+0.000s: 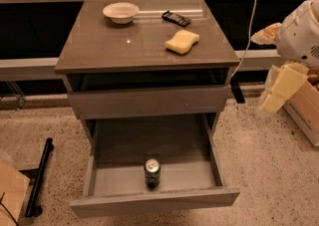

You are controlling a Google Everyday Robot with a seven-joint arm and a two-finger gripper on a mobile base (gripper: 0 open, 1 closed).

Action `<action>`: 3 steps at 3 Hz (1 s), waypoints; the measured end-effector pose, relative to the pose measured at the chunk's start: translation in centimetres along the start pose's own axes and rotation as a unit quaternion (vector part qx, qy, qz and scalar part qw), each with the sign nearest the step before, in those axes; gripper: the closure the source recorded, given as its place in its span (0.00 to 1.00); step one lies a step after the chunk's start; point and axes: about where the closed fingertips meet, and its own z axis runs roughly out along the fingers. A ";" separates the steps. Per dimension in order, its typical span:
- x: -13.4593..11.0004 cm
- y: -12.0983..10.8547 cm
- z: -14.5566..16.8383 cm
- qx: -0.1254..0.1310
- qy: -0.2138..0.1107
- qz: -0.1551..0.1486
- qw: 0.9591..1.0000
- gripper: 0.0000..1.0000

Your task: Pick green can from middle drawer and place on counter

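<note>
The green can [152, 172] stands upright on the floor of the middle drawer [114, 180], near its front panel, silver top showing. The drawer is pulled fully open below a shut matching drawer front [149, 101]. The counter [124, 46] is the glossy grey-brown top of the cabinet. My gripper [279, 88] hangs at the right edge of the view, beside the cabinet's right side, well away from the can and above the height of the counter top. It holds nothing that I can see.
On the counter lie a white bowl [120, 12], a black remote [175, 18] and a yellow sponge [182, 41]. A white cable [247, 36] hangs right of the cabinet. A black bar [39, 177] lies on the speckled floor at left. A cardboard box [305, 108] is at right.
</note>
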 end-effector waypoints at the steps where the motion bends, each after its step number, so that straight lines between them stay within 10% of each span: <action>1: -0.4 0.1 0.6 -0.008 -0.011 -0.009 1.000 0.00; 3: 1.1 1.5 7.3 -0.029 -0.029 0.040 0.998 0.00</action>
